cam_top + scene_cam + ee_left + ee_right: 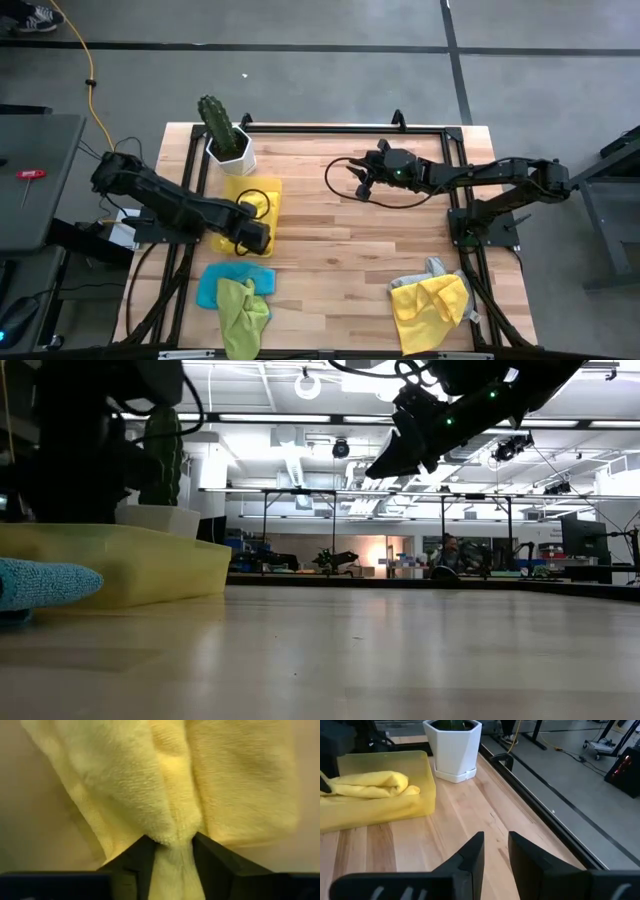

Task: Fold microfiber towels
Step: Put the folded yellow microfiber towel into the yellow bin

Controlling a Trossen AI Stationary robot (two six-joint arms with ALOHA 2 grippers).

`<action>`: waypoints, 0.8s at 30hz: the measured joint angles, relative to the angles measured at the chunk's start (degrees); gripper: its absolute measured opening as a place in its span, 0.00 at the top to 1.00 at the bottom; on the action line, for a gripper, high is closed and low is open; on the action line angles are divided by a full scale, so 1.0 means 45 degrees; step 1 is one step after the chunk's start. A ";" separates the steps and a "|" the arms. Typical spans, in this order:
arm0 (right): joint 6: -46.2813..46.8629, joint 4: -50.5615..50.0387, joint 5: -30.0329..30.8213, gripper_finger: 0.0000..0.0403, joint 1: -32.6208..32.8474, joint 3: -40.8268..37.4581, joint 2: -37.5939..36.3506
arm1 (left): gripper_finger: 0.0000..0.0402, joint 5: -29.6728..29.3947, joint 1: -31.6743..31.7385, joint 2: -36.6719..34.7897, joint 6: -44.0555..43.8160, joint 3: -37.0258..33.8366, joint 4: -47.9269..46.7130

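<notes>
Left gripper [172, 862]: yellow towel [170, 795] is pinched between parted fingers, over the yellow tray [262, 190].
Other towels: blue [215, 285] and green [243, 312] are piled near the tray.
Right gripper [358, 177]: fingers held slightly apart, empty, beyond the tray.

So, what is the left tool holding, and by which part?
The left tool has a pinched fold of the yellow microfiber towel between its fingers, over the yellow tray.

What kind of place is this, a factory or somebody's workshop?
Most likely a robotics lab or workshop. A wooden table stands on a bare concrete floor, and the low view looks into a big open hall with ceiling strip lights and more framed work tables behind it.
</notes>
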 joint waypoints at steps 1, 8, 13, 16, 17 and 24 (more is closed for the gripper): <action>0.0000 0.0000 -0.0003 0.81 0.0000 0.0000 0.0000 | 0.66 0.0138 0.0129 -0.0057 0.0288 0.0149 -0.0045; 0.0000 0.0002 0.0000 0.81 0.0000 0.0000 0.0000 | 0.50 0.0815 0.0642 -0.0563 0.1849 0.1770 -0.0421; 0.0000 -0.0051 0.0000 0.81 0.0000 0.0000 0.0000 | 0.46 -0.1907 0.0982 -0.0757 0.3998 0.2906 -0.0441; -0.0002 -0.0087 0.0000 0.81 0.0000 0.0000 0.0000 | 0.47 -0.2527 0.1495 -0.0757 0.5444 0.2941 -0.0321; 0.0000 -0.0101 -0.0002 0.81 0.0000 0.0000 0.0000 | 0.48 -0.2527 0.1715 -0.0757 0.5869 0.2866 -0.0321; -0.0003 -0.0204 -0.0001 0.81 0.0000 0.0000 0.0000 | 0.71 -0.2412 0.3305 -0.0752 0.7645 0.1191 0.0353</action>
